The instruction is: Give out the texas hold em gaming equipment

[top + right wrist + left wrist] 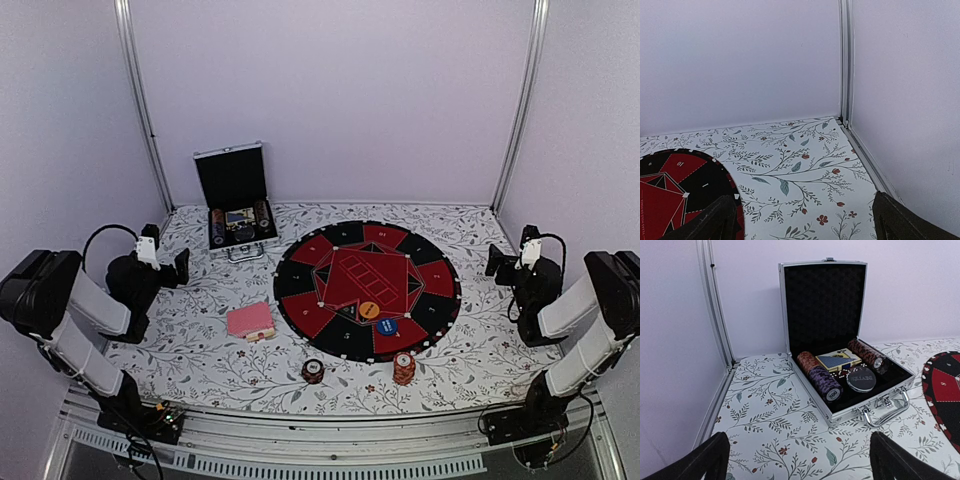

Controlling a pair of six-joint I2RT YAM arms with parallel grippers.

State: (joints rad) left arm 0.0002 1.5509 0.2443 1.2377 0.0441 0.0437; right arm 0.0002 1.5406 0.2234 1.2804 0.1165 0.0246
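A: Start at the left. What is the left gripper (172, 262) doing?

B: It hangs over the left side of the table (200, 375), fingers spread wide with nothing between them. Its own camera faces the open case (238, 200) at the far left, which has rows of chips and a boxed deck inside.

A: And the things to hand out?

B: The pink-backed deck of cards (250, 321) lies on the cloth, right of that gripper and just left of the round mat (437, 280). Closer to the near edge sits the dark red chip stack (313, 371). To its right is the taller orange-red chip stack (404, 368), at the mat's near rim. I cannot tell whether it touches.

A: Anything on the mat?

B: An orange disc (369, 310) and a blue disc (387, 325) lie on its near part. I see no cards or chips around the outer segments.

A: The right gripper (500, 262)?

B: It is at the far right, also spread wide and empty, and it looks toward the far right corner.

A: So which step is this?

B: I'd judge that none has begun, since both arms sit off to the sides. The deck is nearest the left arm, so that arm would probably swing right and down over it. The fingers would need to straddle the deck's edges squarely. Pinching off a single card from a flat pile looks like the hard part.
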